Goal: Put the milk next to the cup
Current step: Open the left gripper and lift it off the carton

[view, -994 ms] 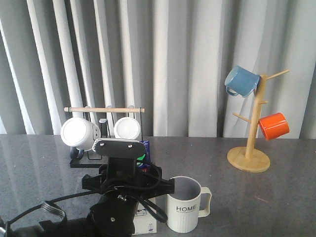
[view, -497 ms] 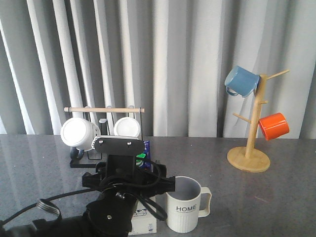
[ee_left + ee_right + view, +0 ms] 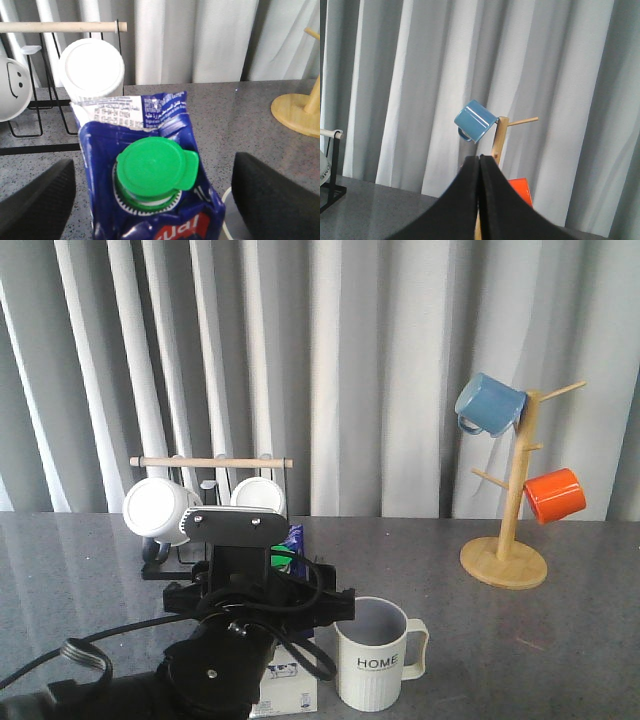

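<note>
While the left gripper [image 3: 150, 200] (fingers spread) has backed off, the milk [image 3: 150, 170] stands beside the cup [image 3: 375, 652].

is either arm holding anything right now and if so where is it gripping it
Nothing is held. The left gripper is open, its fingers apart from the milk carton's top on both sides. The right gripper is shut on nothing.

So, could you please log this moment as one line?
left pincer: open, astride milk | milk: standing beside cup | right pincer: shut, empty

Soft even light, faint sheen on the table [image 3: 560, 640], near parts blurred.
</note>
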